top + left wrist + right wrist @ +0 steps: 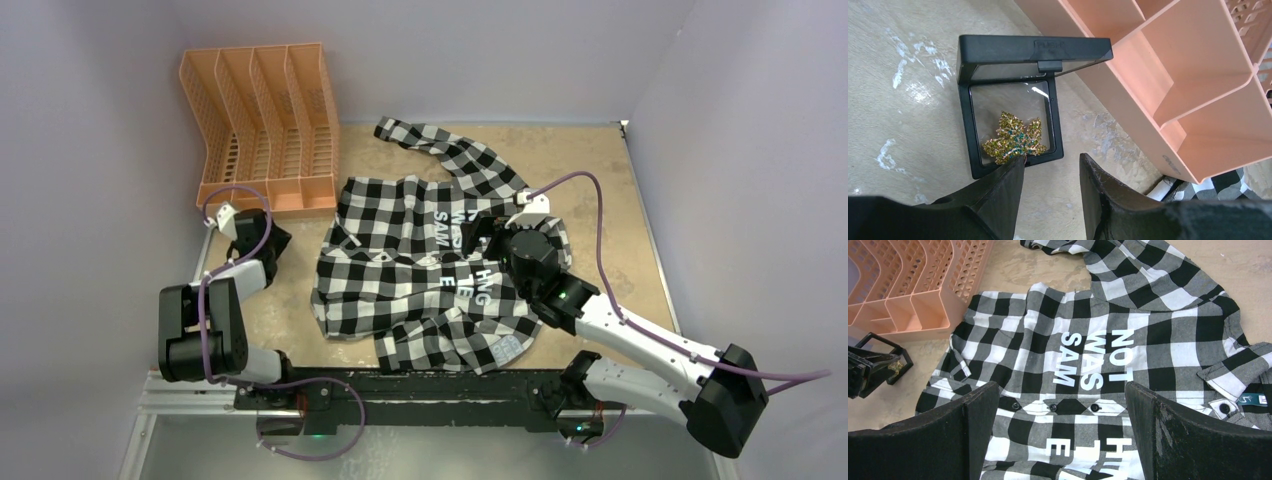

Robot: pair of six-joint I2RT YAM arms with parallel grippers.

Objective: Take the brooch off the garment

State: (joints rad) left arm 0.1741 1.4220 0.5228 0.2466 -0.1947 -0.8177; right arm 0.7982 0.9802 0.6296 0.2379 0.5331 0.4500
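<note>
Nearest, my left gripper [1051, 160] is standing half open and holding nothing. One fingertip [1015, 170] is almost touching the brooch [1014, 138], which is lying in the open black box [1033, 50], well apart from the garment [1048, 340]. I think I should be rising straight up, not dragging it. The orange organizer [1198, 100] is crowding close beside the box. My right gripper [1060, 386] is hovering wide open over the garment.
</note>
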